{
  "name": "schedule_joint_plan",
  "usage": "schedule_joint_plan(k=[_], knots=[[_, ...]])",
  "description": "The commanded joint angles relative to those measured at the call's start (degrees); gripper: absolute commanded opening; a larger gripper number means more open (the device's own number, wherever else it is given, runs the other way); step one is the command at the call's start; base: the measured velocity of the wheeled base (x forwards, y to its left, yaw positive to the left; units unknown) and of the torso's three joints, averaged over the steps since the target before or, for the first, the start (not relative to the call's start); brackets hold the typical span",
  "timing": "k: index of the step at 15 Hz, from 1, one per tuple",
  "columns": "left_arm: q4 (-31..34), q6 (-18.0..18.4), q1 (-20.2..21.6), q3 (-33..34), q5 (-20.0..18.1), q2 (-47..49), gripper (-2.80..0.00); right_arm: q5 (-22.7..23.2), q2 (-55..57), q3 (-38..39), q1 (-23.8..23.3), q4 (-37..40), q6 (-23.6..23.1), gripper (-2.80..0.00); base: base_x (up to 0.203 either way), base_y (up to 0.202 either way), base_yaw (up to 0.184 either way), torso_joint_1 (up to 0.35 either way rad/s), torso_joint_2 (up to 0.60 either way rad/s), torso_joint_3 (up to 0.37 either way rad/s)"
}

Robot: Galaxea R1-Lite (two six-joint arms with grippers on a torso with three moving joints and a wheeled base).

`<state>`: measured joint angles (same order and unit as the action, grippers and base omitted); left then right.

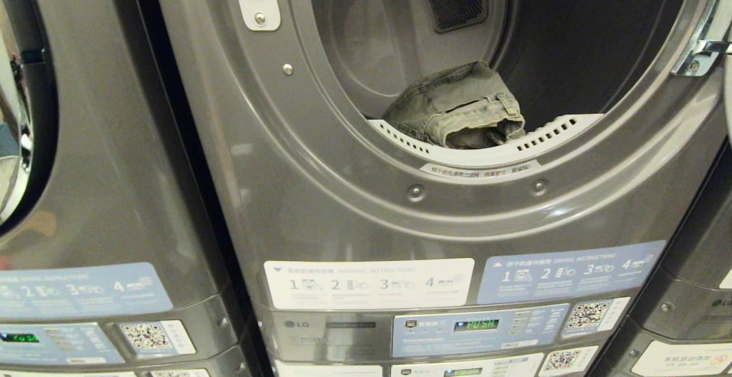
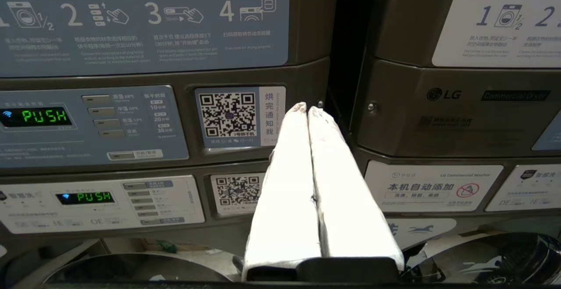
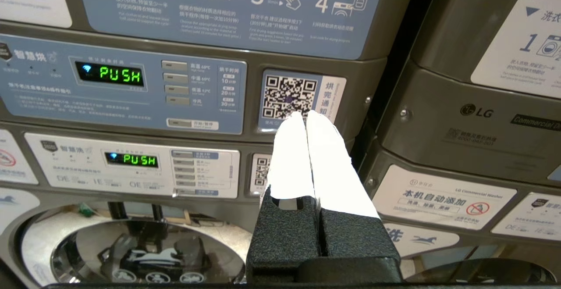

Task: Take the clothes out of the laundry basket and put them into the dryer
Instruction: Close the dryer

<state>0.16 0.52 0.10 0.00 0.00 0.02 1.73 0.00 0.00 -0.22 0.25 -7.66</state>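
The grey dryer (image 1: 320,205) stands open in the head view, its round drum mouth facing me. One folded pair of faded grey-green jeans (image 1: 457,111) lies at the drum's front lip. The laundry basket is out of view. Neither arm shows in the head view. My left gripper (image 2: 307,107) is shut with nothing between its white-wrapped fingers, pointing at the control panels. My right gripper (image 3: 305,114) is also shut and empty, held in front of a QR sticker (image 3: 289,98) on the dryer's panel.
A second grey machine (image 1: 86,194) stands to the left and another (image 1: 697,285) to the right, with dark gaps between. Control panels read PUSH (image 3: 121,75). Below them the washer's round chrome door (image 3: 131,245) shows. The dryer door's hinge (image 1: 700,56) sits at the right rim.
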Motion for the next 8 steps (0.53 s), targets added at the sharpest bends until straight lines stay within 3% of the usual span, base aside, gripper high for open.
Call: schedule_joint_plan(k=[1,8], knots=[[0.02,0.00,-0.01,0.09,0.00,-0.02,-2.80,0.03,0.09,0.00,-0.04,0.01,-0.08,-2.80,-0.121,0.000,0.009,0.018,0.01,-0.002],[0.02,0.00,-0.01,0.09,0.00,-0.02,-2.80,0.03,0.09,0.00,0.04,0.01,-0.08,-2.80,-0.193,0.000,0.004,-0.003,0.00,0.004]])
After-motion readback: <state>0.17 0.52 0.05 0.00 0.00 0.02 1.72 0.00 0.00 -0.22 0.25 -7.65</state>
